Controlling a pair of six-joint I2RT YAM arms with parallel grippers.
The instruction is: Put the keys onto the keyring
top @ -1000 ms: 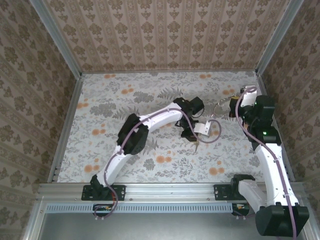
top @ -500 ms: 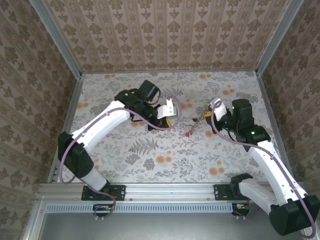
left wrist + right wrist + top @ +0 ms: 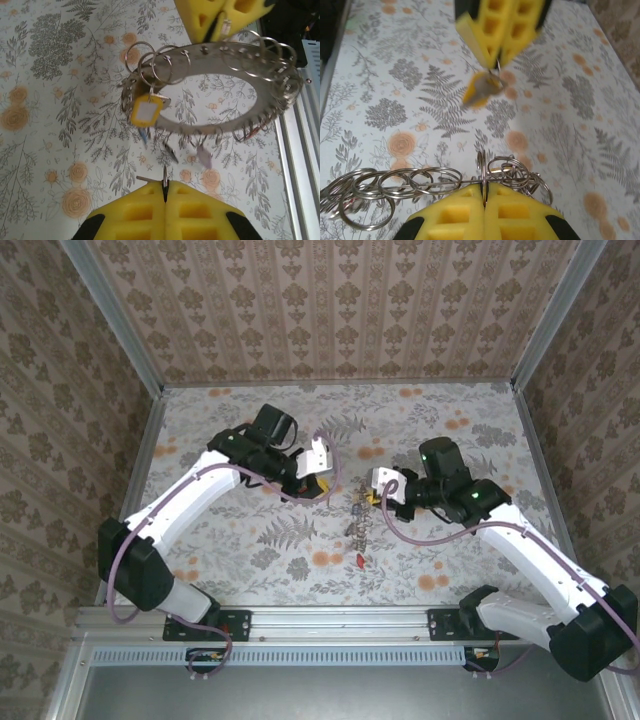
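Note:
The keyring [image 3: 280, 95], a large flat grey ring strung with several small split rings, hangs in the air between my grippers. Several keys dangle from it, among them a yellow-tagged one [image 3: 146, 111] and a red one [image 3: 360, 560]. My right gripper [image 3: 483, 192] is shut on the keyring's rim among the split rings [image 3: 395, 182]. My left gripper [image 3: 165, 187] is shut on a thin metal piece [image 3: 164, 176] seen edge-on, by its look a small ring. In the top view the left gripper [image 3: 322, 483] and right gripper [image 3: 377, 492] face each other, with the keyring [image 3: 357, 523] between them.
The floral tabletop [image 3: 240, 540] lies below. Patterned walls stand at the back and both sides, with a metal rail [image 3: 330, 618] along the near edge. Both arms reach in over the middle of the table.
The left arm has swung back to the left of centre. The right gripper has come left and nearer. The keyring with its keys now hangs between the two grippers.

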